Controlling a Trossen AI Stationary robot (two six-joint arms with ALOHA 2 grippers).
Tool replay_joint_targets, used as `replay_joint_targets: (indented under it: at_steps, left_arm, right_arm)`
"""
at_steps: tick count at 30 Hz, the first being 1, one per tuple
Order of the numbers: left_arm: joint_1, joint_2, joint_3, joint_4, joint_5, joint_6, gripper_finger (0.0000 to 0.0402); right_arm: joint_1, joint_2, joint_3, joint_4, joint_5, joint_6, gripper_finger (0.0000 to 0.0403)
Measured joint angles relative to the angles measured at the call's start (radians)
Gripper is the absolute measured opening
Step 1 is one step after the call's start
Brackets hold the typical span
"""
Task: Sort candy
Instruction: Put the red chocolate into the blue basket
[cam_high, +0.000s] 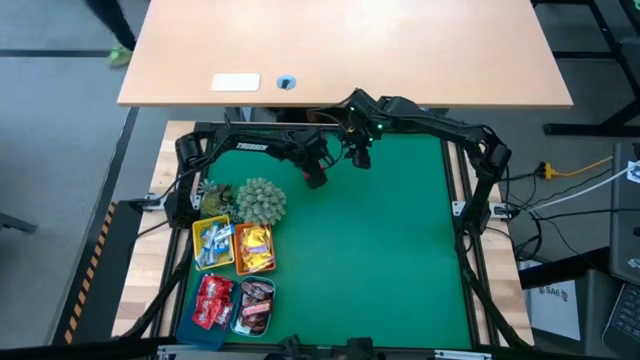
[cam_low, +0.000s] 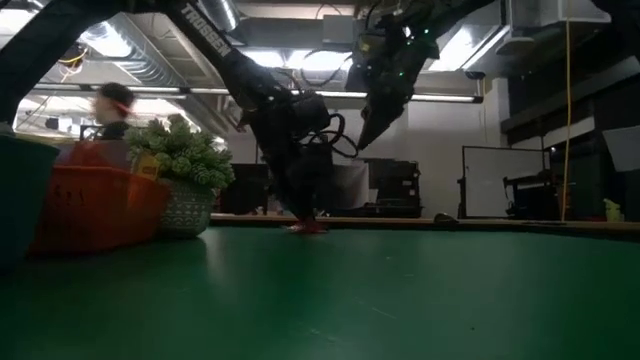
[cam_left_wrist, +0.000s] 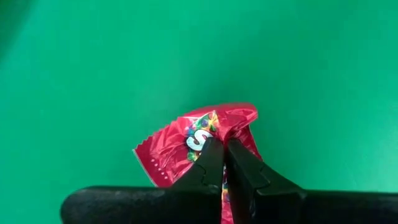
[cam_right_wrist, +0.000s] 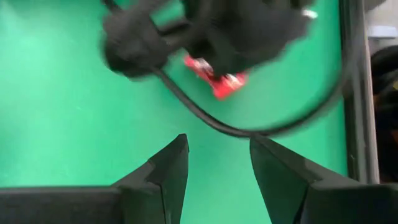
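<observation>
A red candy packet lies on the green mat near its far edge, also seen in the low view and the right wrist view. My left gripper is shut on it. My right gripper hangs open above the mat just right of the left one, raised in the low view. More candy sits sorted in small trays at the mat's left: blue-white wrappers, yellow packets, red packets, brown bars. My left gripper pinches the red packet between its two fingers, at the packet's middle, where the wrapper puckers. The fingers come from above, pointing down. In the low view the packet sits at the mat's surface under the fingers; whether it is lifted clear I cannot tell.
A grey-green spiky plant ball in a pot stands beside the trays at the mat's left. The mat's middle and right are bare green. A wooden table lies beyond the far edge. A person shows in the room behind.
</observation>
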Motion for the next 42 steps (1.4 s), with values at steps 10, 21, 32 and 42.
replay_joint_targets:
  at_steps: [10,21,32,42]
  left_arm:
    - [-0.026,-0.248,0.001,-0.17,0.007,0.035,0.0]
    - [-0.164,-0.566,0.005,-0.509,0.031,-0.004,0.0]
    - [-0.663,-0.762,-0.009,-0.84,0.021,-0.522,0.0]
    - [-1.235,-0.765,-0.227,-0.679,-0.062,-1.283,0.0]
  right_arm:
    - [0.001,-0.11,0.0,-0.061,0.025,0.001,0.0172]
    - [0.001,-0.218,0.0,-0.139,0.004,0.029,0.0172]
    - [0.004,-0.252,0.0,-0.158,-0.09,0.168,0.0172]
    - [0.174,-0.252,-0.001,-0.151,-0.074,0.193,0.0172]
